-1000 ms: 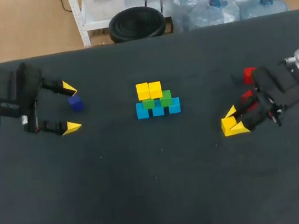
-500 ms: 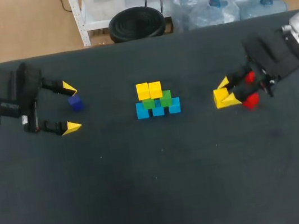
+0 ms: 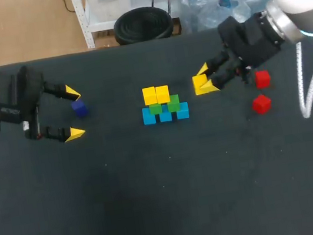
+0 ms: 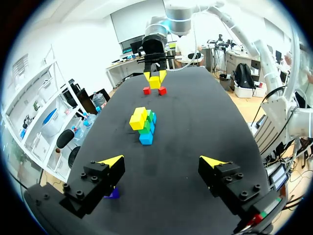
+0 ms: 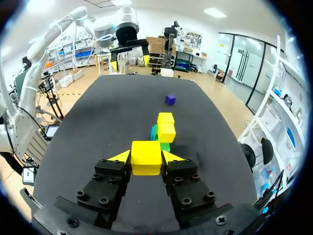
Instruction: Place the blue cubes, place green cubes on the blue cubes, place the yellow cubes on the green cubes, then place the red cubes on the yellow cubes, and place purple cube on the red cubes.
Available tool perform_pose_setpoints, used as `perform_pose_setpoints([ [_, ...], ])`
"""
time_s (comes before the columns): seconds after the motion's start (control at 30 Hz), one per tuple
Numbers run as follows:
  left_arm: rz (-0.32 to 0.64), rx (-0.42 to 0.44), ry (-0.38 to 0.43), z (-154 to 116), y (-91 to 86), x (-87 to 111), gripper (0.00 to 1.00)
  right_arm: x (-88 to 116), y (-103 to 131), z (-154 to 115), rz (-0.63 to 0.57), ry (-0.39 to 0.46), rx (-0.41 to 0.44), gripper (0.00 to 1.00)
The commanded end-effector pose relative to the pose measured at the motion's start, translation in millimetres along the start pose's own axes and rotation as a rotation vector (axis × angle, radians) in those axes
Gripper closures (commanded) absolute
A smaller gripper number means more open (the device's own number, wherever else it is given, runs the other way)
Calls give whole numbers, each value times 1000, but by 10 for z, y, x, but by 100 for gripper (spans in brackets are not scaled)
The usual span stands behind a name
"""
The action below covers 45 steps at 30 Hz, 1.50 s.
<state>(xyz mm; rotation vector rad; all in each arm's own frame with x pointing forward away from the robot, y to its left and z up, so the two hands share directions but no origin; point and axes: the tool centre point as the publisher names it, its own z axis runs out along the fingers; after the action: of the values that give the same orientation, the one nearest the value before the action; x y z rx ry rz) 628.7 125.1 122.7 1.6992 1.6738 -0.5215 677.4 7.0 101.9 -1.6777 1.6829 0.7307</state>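
Right hand [image 3: 203, 80]: fingers pinched on a loose yellow cube [image 5: 146, 157], one yellow tip on each side face. From its wrist view the cube sits squarely between the tips, top face showing. The hand hangs just beside the stack [image 3: 163, 105], on the side toward the red cubes, not touching it.

Stack: blue cubes [image 3: 166, 115] in a row of three at the base, green cubes [image 3: 173, 101] on them, two yellow cubes [image 3: 156, 94] side by side on top. Seen from the right wrist, the stack stands straight ahead of the held cube.

Red cubes [image 3: 261, 91]: two, loose on the dark surface [image 3: 158, 201], behind the right hand as counted from the stack, near each other but apart.

Left hand [image 3: 73, 113]: fingers spread wide, nothing gripped, well apart from the stack on the side opposite the right hand.

Purple cube [image 3: 79, 109]: on the surface, well below the left hand's spread tips and closer to one of them. In the left wrist view that finger partly hides it; they do not touch.
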Motion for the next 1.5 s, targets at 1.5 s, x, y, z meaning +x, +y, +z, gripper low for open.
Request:
perform_pose_setpoints([
  [1.5,3,-3,-6,-3,-8,15,0,-11,-303,621,22,-21,-31,100],
])
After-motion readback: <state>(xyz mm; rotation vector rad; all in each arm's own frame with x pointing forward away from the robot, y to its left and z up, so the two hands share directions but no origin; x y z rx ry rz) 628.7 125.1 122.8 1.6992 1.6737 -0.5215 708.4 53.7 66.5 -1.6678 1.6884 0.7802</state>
